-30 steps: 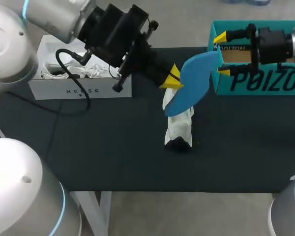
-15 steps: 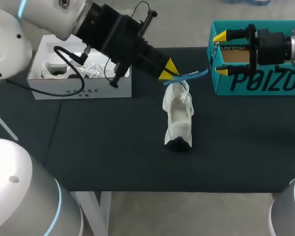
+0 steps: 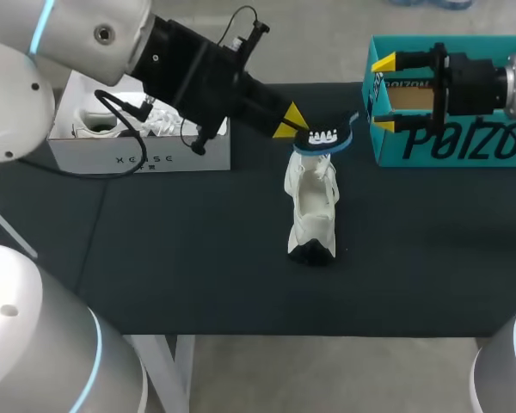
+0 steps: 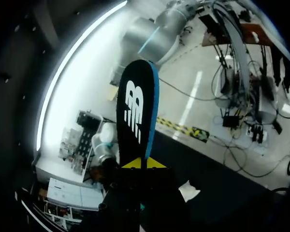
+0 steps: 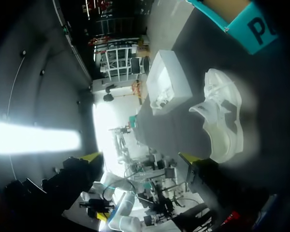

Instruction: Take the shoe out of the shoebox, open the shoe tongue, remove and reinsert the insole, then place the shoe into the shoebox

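Note:
A white shoe (image 3: 312, 211) stands on the black table (image 3: 198, 258), its dark heel toward the near edge. My left gripper (image 3: 291, 123) is shut on a blue-edged black insole (image 3: 324, 138), which sits flat just over the shoe's far, toe end. In the left wrist view the insole (image 4: 137, 113) sticks out ahead of the left gripper (image 4: 144, 163). My right gripper (image 3: 384, 95) is open at the left wall of the teal shoebox (image 3: 451, 142), holding nothing. In the right wrist view the shoe (image 5: 222, 118) lies ahead of the right gripper (image 5: 140, 157).
A white shoebox (image 3: 142, 155) with another white shoe inside stands at the table's back left, under my left arm. It shows in the right wrist view as the white box (image 5: 169, 82), beyond the shoe. The teal box corner (image 5: 241, 21) is beside it.
The left gripper has turned the insole from broad blue side up to flat, logo side up, and lowered it onto the shoe's toe end. The right arm has not moved.

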